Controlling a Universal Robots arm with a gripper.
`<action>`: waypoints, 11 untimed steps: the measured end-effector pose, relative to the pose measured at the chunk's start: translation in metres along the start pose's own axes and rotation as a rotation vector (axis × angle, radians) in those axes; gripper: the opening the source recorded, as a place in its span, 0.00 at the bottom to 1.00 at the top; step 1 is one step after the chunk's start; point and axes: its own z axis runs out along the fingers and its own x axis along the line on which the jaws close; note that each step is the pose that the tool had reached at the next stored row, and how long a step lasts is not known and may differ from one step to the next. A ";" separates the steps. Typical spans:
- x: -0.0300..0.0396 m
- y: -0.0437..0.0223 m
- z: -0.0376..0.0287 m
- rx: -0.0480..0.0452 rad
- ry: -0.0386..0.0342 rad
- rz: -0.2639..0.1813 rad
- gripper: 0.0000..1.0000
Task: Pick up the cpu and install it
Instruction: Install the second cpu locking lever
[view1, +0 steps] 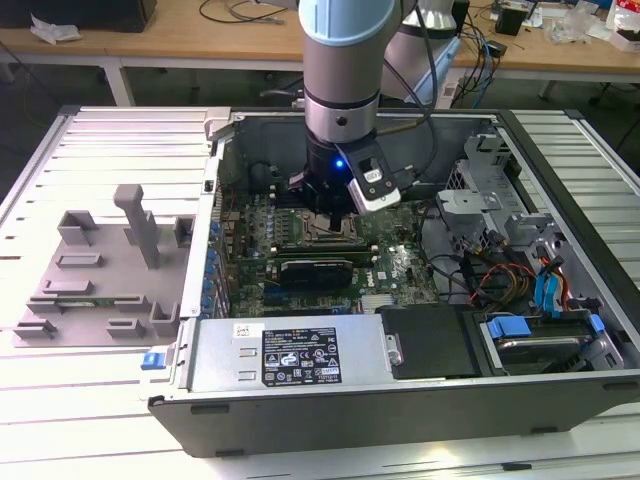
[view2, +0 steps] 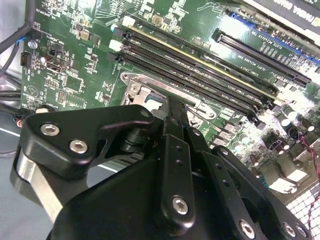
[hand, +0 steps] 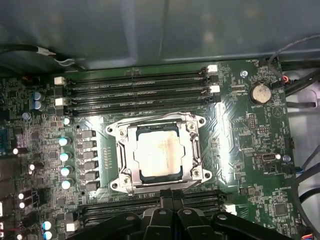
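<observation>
Already seated: the cpu (hand: 158, 154) lies flat in its socket frame (hand: 159, 153) on the green motherboard (hand: 240, 140).

Its square metal top shines pale under glare in the first wrist view, with a thin dark border showing round it inside the silver frame, whose corner screws sit at each side. Black memory slots (hand: 135, 90) run in rows just beside the socket on two sides, and a round coin battery (hand: 260, 93) sits near one corner of the board. Over the open computer case (view1: 400, 400), the gripper (view1: 328, 205) hangs close above the socket; its fingers are closed, with nothing between them. A grey plastic tray (view1: 100, 280) rests well apart toward the exterior view's left.
</observation>
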 end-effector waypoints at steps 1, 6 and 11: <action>0.0000 -0.0003 0.0002 -0.0003 0.0004 -0.005 0.11; 0.0000 -0.0022 0.0020 -0.0025 0.0036 -0.045 0.11; 0.0049 -0.0036 0.0029 -0.0037 0.0048 -0.062 0.11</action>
